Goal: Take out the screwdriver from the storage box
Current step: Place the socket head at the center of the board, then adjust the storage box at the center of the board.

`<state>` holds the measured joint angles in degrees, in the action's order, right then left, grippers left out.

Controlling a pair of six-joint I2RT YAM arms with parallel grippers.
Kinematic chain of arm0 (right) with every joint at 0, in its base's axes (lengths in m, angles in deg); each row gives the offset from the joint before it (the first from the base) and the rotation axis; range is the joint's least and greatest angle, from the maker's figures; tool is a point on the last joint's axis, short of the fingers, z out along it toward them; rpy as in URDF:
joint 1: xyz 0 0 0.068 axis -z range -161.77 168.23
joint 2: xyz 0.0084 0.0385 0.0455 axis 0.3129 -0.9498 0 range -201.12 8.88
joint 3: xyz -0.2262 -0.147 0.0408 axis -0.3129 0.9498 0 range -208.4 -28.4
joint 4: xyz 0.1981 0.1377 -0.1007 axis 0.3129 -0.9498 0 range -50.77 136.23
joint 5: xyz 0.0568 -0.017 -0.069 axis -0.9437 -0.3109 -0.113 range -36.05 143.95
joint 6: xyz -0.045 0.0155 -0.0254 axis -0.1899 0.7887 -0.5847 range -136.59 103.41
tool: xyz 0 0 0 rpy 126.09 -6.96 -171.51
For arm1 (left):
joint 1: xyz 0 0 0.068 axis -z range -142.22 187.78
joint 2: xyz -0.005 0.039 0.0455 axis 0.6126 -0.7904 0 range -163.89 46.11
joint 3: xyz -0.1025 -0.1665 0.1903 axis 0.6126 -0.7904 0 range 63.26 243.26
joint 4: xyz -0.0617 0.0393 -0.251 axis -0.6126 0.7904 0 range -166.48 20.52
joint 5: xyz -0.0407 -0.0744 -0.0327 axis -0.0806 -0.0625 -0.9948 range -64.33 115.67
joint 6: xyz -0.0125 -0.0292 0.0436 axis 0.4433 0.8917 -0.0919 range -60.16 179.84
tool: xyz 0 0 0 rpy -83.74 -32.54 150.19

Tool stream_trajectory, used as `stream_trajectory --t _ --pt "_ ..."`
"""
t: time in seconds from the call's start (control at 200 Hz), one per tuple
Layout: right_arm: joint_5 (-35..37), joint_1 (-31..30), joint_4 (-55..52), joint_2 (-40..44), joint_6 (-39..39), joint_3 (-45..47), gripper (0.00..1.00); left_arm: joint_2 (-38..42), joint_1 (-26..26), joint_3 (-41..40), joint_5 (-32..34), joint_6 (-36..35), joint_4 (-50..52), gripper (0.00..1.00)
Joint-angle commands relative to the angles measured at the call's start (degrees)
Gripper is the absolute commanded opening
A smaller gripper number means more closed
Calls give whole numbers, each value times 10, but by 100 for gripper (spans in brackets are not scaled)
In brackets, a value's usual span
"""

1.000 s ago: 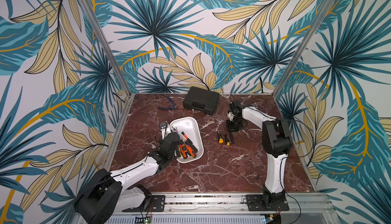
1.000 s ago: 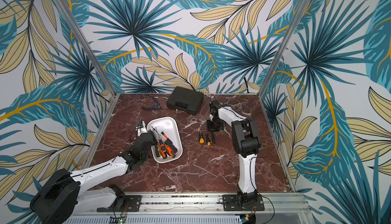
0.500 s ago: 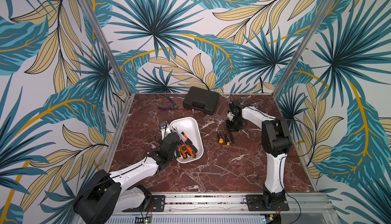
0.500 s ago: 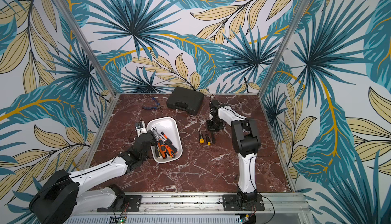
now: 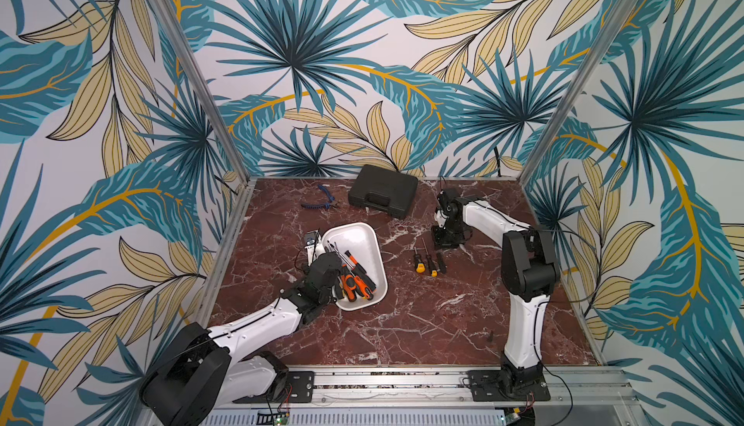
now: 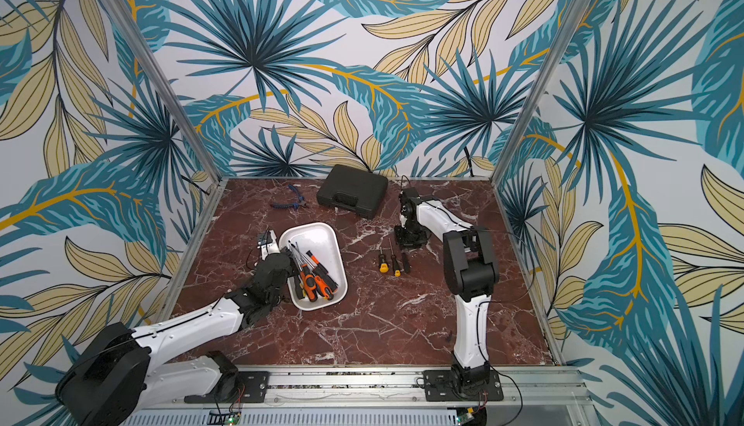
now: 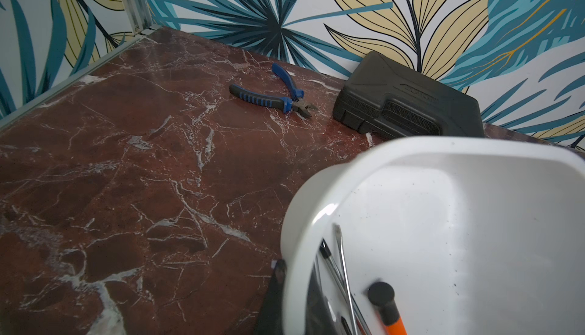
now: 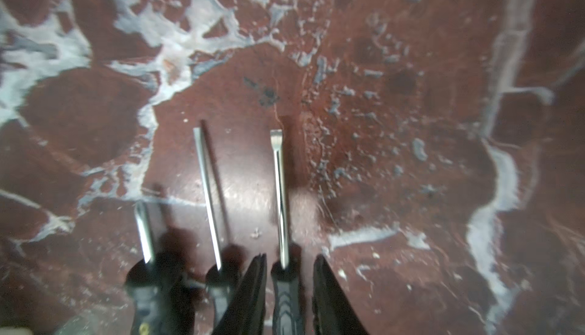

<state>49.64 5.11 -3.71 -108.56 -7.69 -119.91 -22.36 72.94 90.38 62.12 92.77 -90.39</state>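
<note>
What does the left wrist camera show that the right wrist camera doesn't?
Only the left wrist view shows the storage box, holding bare shafts and an orange-handled screwdriver, plus the blue-handled pliers, the black case and the leafy wall. Only the right wrist view shows three screwdrivers lying side by side on the table, with the right gripper and its jaws standing open on either side of one black handle. Both views share the red marble table.
</note>
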Motion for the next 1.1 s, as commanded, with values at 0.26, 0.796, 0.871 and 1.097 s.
stream_trajectory --t 0.26,0.796,0.871,1.097 --pt "38 -123 26 207 -24 68 32 19 1 5 12 3 -38 0" --pt "74 -366 189 98 17 49 32 9 0 11 4 7 -28 0" --pt "78 -376 189 75 12 35 32 9 0 12 4 6 -27 0" --pt "81 -394 181 49 8 18 32 9 -1 14 4 5 -23 0"
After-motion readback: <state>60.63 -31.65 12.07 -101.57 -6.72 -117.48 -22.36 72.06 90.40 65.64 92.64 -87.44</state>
